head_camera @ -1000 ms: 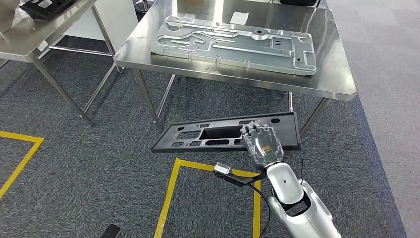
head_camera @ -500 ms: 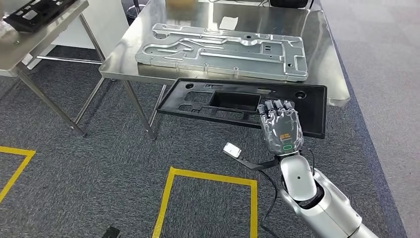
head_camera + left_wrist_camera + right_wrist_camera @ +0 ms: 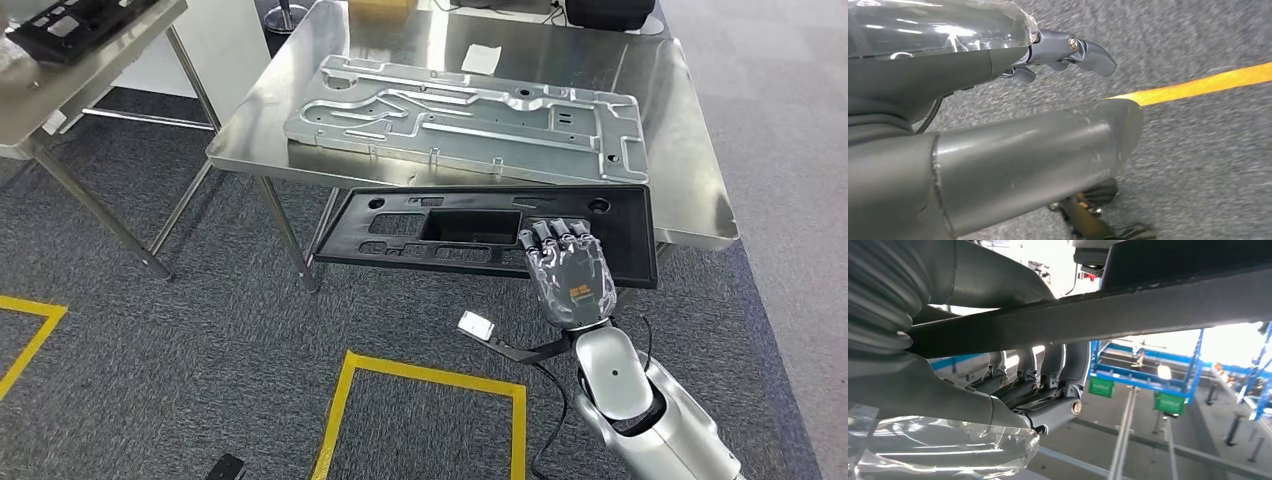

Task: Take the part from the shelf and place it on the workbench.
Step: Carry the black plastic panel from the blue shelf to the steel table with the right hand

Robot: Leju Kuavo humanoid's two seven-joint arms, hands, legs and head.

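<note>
Black plastic makes up the part point(image 3: 480, 225), a long flat panel with a rectangular cut-out near its middle and smaller slots and round holes along its length. It sits in the centre of the head view, held level in the air by the right hand point(image 3: 570, 270), whose fingers point(image 3: 548, 236) wrap over its near edge right of the cut-out. The panel's far edge overlaps the front of the tabletop point(image 3: 690, 190) in view, hiding part of its rim; I cannot tell whether they touch. In the right wrist view the same fingers point(image 3: 1048, 405) curl round the panel's dark edge point(image 3: 1148, 305).

On the steel tabletop, across the upper middle of the frame, lies a stamped metal plate point(image 3: 470, 115), pale grey, ribbed with raised channels and dotted with holes, taking up most of the front half. Behind it a small white slip point(image 3: 480, 58) rests on the polished surface. A second steel table point(image 3: 60, 90) fills the upper left corner, carrying another black panel point(image 3: 75, 15).

Below, the floor is grey carpet point(image 3: 180, 330) marked with yellow tape lines point(image 3: 430, 372).

The left hand point(image 3: 998, 100) hangs over carpet and a yellow line; its fingers point(image 3: 1088, 50) are loosely bent and hold nothing.
</note>
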